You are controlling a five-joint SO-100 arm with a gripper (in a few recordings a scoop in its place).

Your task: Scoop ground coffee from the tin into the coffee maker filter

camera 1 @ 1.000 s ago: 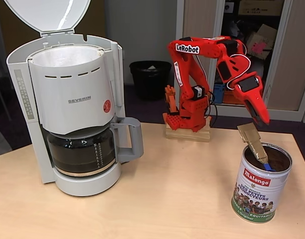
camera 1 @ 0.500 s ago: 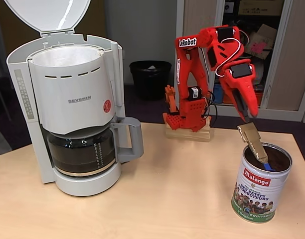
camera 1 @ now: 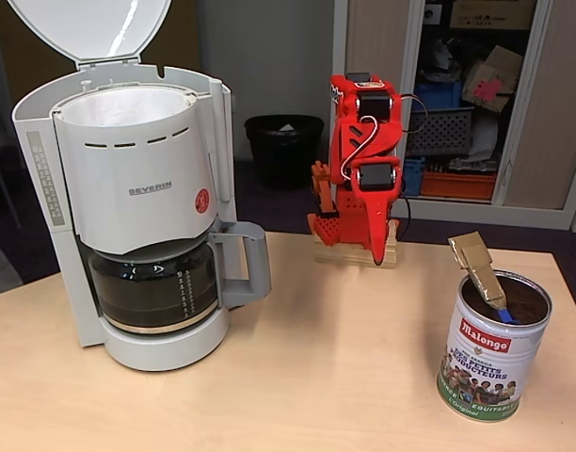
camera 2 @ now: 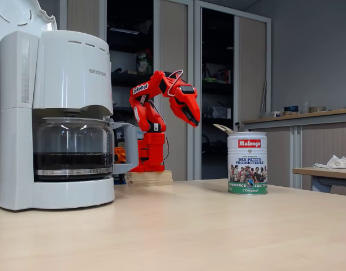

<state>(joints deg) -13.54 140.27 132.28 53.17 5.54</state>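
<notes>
Ground coffee (camera 1: 519, 303) fills the tin (camera 1: 492, 350) close to its rim; the tin stands upright on the table (camera 1: 344, 377) at the right of the front-facing fixed view, well apart from the coffee maker (camera 1: 128, 202) at the left. A scoop (camera 1: 483, 273) is planted in the powder: its blue end is buried near the tin's centre and its tan handle leans up and over the rim, tilting left and away from the camera, toward the arm's base.

The gripper (camera 1: 376, 247) hangs point-down in front of the red base in that view, empty; from the side (camera 2: 191, 117) it is raised and angled down toward the tin. The fingers are closed; nothing is held.

Governing relation: the scoop handle lies to the right of the gripper and nearer the camera in the front-facing view, across a clear gap of table, with its free end about level with the fingertips. Its long axis slopes steeply, so my judgement is that the fingers must come across to the tin and close across that slope.

The coffee maker's lid (camera 1: 90, 28) stands open and the white filter (camera 1: 123, 105) sits in the basket, ready. No coffee has been transferred, as far as can be seen.
</notes>
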